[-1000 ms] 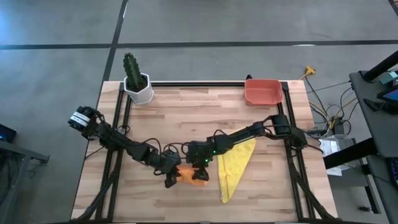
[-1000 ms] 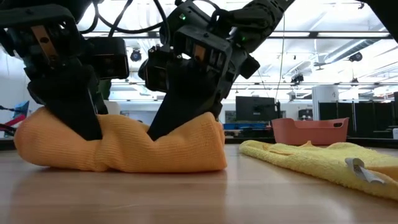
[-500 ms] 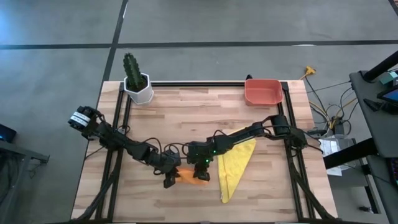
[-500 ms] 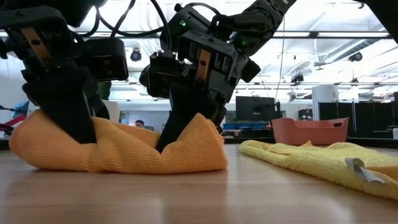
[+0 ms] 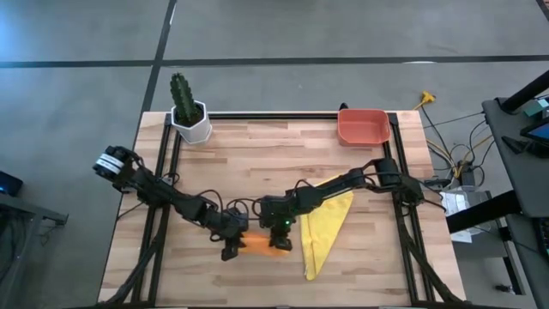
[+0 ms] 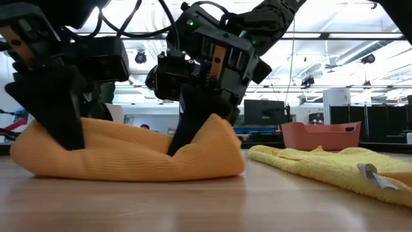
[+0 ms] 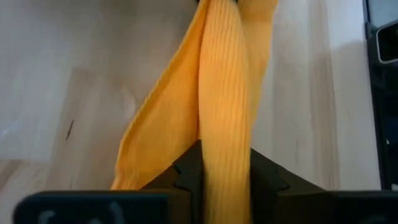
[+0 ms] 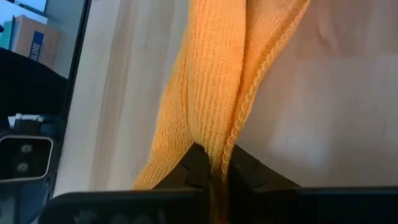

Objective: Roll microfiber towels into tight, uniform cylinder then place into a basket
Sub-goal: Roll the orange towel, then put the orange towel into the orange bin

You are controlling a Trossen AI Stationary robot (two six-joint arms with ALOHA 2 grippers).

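Here the orange towel [image 6: 129, 151] lies bunched near the front of the table [image 5: 257, 159], pinched at one end by the left gripper [image 5: 230, 250] and at the other by the right gripper [image 5: 279, 243], probably to stretch it for rolling. The yellow towel [image 5: 324, 226] lies flat beside it. The salmon-red basket [image 5: 363, 126], well apart, holds nothing.

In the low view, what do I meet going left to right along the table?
Left tool pinching the orange towel → right tool on the same towel → salmon-red basket farther back → yellow towel.
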